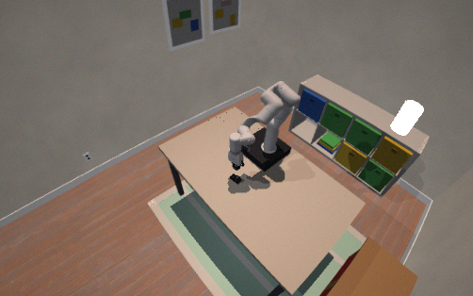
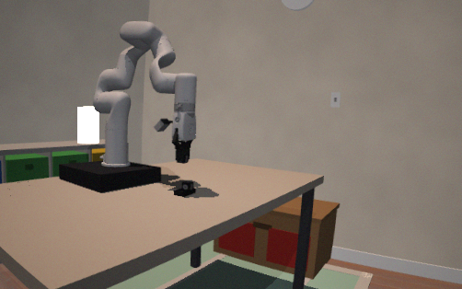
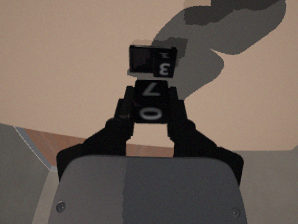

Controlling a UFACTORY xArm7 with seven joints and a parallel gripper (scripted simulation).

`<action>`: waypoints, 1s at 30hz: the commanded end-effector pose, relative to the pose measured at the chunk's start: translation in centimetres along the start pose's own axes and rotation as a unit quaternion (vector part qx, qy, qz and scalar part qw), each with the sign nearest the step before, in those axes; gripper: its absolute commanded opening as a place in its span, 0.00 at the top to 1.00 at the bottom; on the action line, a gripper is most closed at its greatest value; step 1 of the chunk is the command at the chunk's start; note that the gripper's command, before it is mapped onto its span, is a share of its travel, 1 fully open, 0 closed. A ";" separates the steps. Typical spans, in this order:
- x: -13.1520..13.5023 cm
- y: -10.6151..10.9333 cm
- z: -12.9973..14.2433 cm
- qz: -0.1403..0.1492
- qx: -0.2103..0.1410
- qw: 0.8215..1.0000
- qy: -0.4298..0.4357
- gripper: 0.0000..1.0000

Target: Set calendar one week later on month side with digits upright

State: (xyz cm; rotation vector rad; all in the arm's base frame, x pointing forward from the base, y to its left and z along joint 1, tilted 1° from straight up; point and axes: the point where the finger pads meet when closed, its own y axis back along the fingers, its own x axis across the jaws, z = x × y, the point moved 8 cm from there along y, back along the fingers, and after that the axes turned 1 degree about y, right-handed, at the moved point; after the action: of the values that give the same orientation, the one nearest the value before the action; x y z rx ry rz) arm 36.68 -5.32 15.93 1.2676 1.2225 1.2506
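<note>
My gripper [image 1: 236,165] [image 2: 182,157] [image 3: 151,97] points down and is shut on a black date cube [image 3: 149,98]. In the wrist view the digits 7 and 0 show on the cube's faces. I hold it well above the table. Below it, the small black calendar tray [image 1: 233,178] [image 2: 182,191] [image 3: 140,58] stands on the table [image 1: 283,222] [image 2: 115,221]. The other cube [image 3: 164,67] sits in the tray, and a white 3 shows on it. I cannot read the month's name from here.
The arm's black base plate [image 1: 266,153] [image 2: 110,175] lies just behind the tray. A shelf with coloured bins [image 1: 358,137] stands beyond the table. A wooden chest [image 2: 276,235] sits on the floor past the table's front corner.
</note>
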 end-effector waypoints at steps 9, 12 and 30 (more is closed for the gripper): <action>0.0 0.0 0.2 -0.003 0.003 0.981 -0.194 0.71; -0.1 0.0 0.3 -0.003 0.002 0.972 -0.236 0.71; -0.3 -0.2 0.4 -0.005 -0.005 0.889 -0.458 0.71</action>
State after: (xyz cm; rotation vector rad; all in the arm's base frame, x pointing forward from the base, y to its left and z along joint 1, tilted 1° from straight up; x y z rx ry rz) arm 36.90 -5.56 15.69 1.5464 0.6064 0.5930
